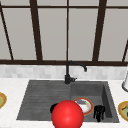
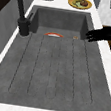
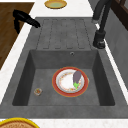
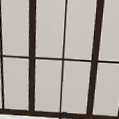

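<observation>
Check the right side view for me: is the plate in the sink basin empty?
No, the red-rimmed plate lying on the sink basin floor carries a dark purple piece of food with a green end.

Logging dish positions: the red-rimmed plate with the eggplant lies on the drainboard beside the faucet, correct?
Not quite. The plate, eggplant on it, lies in the sink basin, not on the drainboard; the right side view shows it. The faucet stands behind.

Two matte black, human-shaped hands (image 2: 107,34) with slender fingers (image 2: 92,36).
</observation>
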`<control>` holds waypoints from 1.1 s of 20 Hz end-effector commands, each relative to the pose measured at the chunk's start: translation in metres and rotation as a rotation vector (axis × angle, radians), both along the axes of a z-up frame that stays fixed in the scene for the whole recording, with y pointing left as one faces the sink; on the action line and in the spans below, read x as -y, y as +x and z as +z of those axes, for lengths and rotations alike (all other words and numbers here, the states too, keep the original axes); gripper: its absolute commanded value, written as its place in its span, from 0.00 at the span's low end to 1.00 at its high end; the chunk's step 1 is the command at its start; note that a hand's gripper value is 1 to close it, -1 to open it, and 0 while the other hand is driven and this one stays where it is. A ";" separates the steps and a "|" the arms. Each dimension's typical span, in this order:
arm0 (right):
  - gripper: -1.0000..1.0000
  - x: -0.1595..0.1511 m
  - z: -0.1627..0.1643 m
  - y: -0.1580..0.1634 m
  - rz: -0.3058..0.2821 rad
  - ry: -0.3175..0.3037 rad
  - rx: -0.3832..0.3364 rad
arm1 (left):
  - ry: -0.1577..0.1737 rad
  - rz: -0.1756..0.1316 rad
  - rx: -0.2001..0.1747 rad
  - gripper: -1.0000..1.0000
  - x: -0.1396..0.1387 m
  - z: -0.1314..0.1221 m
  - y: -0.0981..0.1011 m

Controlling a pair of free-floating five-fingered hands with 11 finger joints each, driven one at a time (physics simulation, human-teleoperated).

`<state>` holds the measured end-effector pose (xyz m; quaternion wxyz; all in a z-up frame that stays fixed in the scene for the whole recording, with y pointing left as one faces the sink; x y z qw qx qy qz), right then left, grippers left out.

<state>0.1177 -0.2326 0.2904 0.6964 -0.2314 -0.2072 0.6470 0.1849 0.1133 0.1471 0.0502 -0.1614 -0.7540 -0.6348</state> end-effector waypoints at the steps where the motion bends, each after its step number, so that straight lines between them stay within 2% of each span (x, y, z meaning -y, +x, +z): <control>1: 0.50 0.000 0.000 0.000 0.000 0.000 0.000 | 0.023 -0.016 0.022 0.00 0.019 -0.013 0.022; 5: 0.50 0.000 0.000 0.000 0.000 0.000 0.000 | 0.005 -0.009 0.027 0.00 0.037 -0.023 0.050; 10: 0.50 0.000 0.000 0.000 0.000 0.000 0.000 | 0.003 -0.019 0.056 0.00 0.059 -0.039 0.077; 14: 0.50 0.000 0.000 0.000 -0.001 0.000 0.000 | 0.003 -0.014 0.066 0.00 0.077 -0.053 0.101; 15: 0.50 0.000 0.000 0.000 -0.001 0.000 0.000 | 0.014 -0.017 0.055 0.00 0.080 -0.053 0.107; 17: 0.50 0.000 0.000 0.000 -0.001 0.000 0.000 | 0.054 -0.017 0.008 0.00 0.086 -0.056 0.117; 19: 0.50 0.000 0.000 0.000 -0.001 0.000 0.000 | 0.102 -0.016 -0.058 0.00 0.093 -0.060 0.129; 22: 0.50 0.000 0.000 0.000 -0.001 0.000 0.000 | 0.180 -0.062 -0.165 0.00 0.100 -0.064 0.132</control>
